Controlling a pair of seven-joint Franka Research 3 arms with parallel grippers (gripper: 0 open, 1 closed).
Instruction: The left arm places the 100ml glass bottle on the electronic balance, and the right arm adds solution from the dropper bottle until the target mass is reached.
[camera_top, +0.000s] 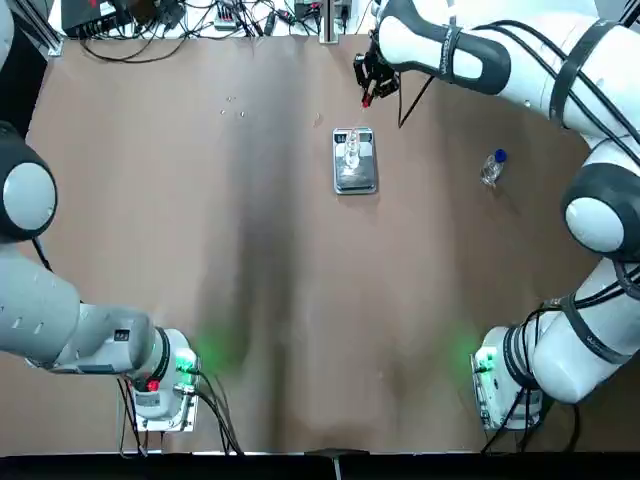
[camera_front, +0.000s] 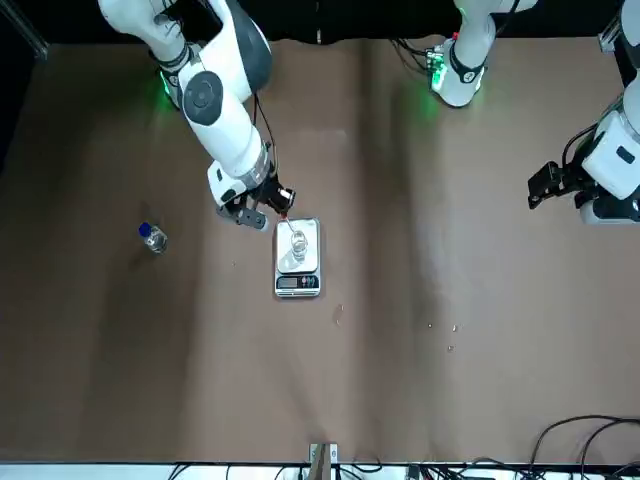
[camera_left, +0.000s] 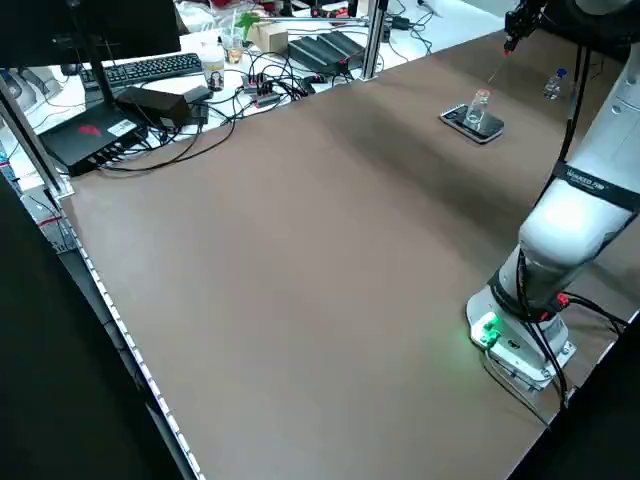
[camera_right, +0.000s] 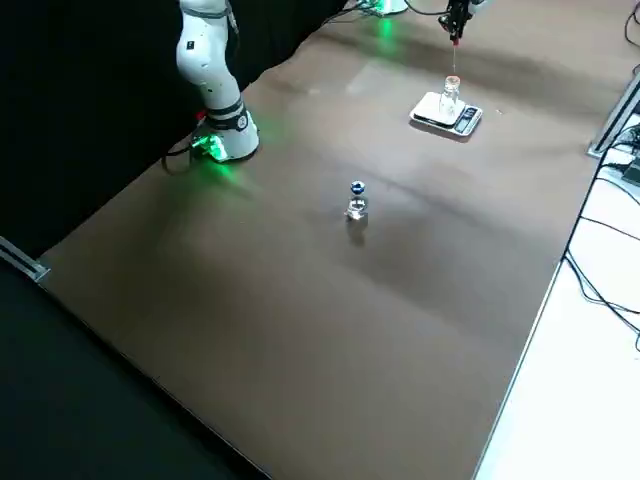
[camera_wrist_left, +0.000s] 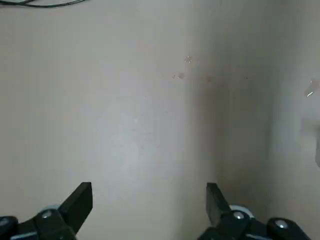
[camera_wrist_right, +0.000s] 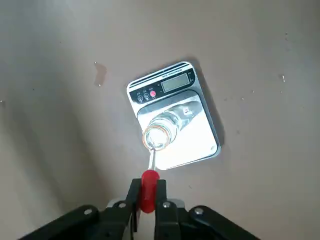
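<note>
Glass bottle already upright on balance: placing done. My right pincer clamps red-bulbed dropper, tip over bottle mouth; dosing remains. Dropper bottle stands aside on bench. Left pincer wide, empty, parked.
</note>
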